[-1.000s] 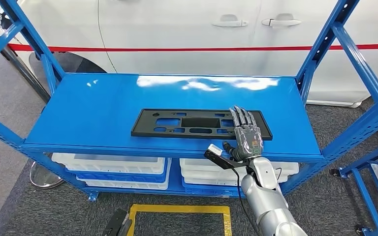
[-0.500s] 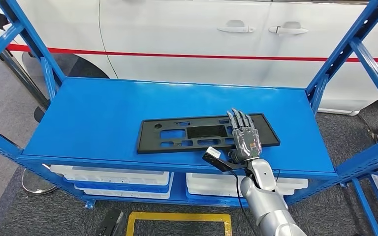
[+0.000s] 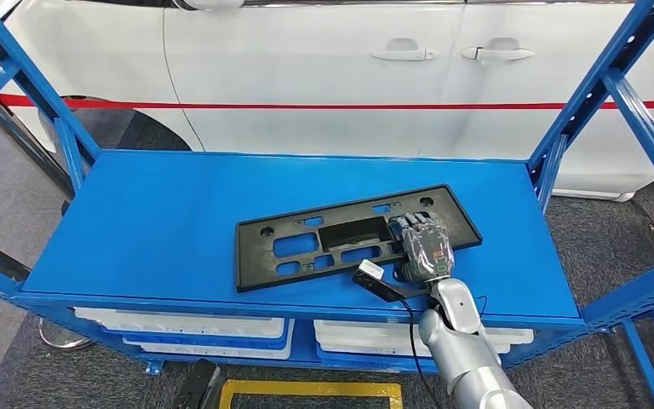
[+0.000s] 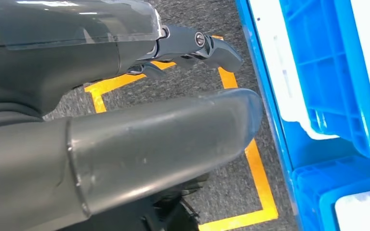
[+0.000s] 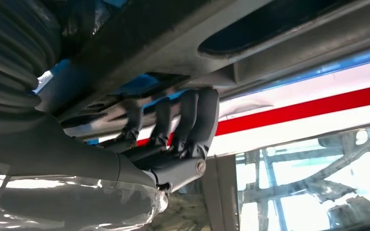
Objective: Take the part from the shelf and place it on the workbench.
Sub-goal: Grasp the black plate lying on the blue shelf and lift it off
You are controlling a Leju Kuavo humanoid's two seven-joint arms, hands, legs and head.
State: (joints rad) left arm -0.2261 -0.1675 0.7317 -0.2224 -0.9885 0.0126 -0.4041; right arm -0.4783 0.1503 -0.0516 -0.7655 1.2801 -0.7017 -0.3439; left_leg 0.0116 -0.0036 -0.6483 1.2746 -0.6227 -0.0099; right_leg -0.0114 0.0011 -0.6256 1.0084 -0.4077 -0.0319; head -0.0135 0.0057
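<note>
The part (image 3: 324, 247) is a long black plastic plate with cut-outs. It lies slanted on the blue shelf (image 3: 162, 213), its right end farther back. My right hand (image 3: 421, 247) grips that right end, fingers curled over the plate. In the right wrist view the dark fingers (image 5: 192, 115) hook around the edge of the part (image 5: 270, 33). My left hand (image 4: 139, 144) hangs beside the shelf above the floor, holding nothing, its fingers (image 4: 207, 48) apart from the thumb.
A white car (image 3: 324, 77) behind a red barrier tape stands close behind the shelf. Blue uprights (image 3: 596, 94) frame both ends. White and blue bins (image 3: 196, 328) sit on the lower level. A yellow floor marking (image 3: 306, 390) lies in front of the shelf.
My right hand's fingers have curled from flat onto the part and closed on it. The part has turned, its right end swinging back. The camera has shifted a little.
</note>
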